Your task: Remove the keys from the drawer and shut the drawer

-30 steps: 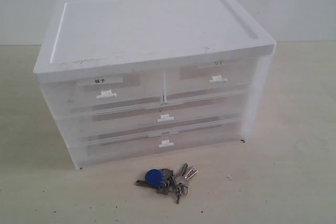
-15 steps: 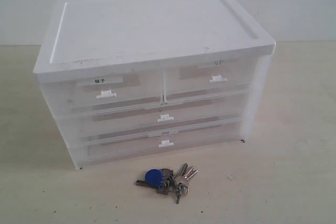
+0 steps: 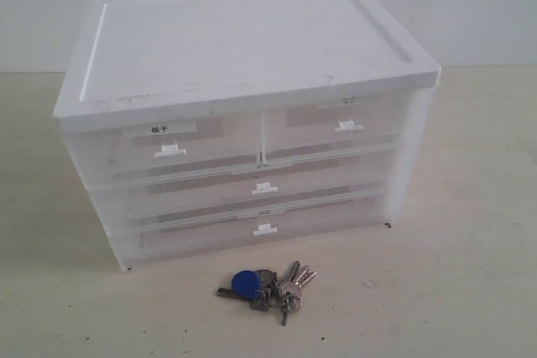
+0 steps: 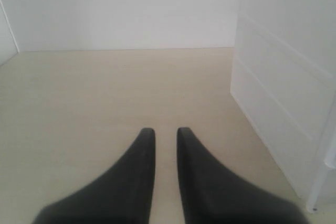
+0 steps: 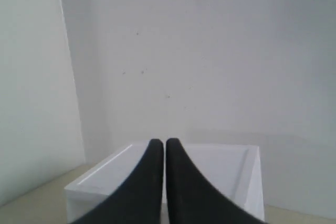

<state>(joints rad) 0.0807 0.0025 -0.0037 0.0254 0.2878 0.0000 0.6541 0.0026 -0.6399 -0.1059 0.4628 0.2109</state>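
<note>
The keys (image 3: 267, 284), a silver bunch with a round blue tag (image 3: 245, 282), lie on the table just in front of the cabinet. The drawer (image 3: 252, 190) of the middle tier sits flush with the cabinet front, its small white handle (image 3: 264, 188) at the centre. Neither gripper shows in the exterior view. In the left wrist view my left gripper (image 4: 166, 132) hovers over bare table beside the cabinet's side, its dark fingers a narrow gap apart with nothing between them. My right gripper (image 5: 161, 142) is shut and empty, pointing over the cabinet's white top.
The white plastic cabinet (image 3: 243, 48) stands mid-table with two half-width labelled drawers (image 3: 168, 150) on top and a full-width lowest drawer (image 3: 267, 229). Its side wall (image 4: 283, 77) is close to my left gripper. A pale wall stands behind.
</note>
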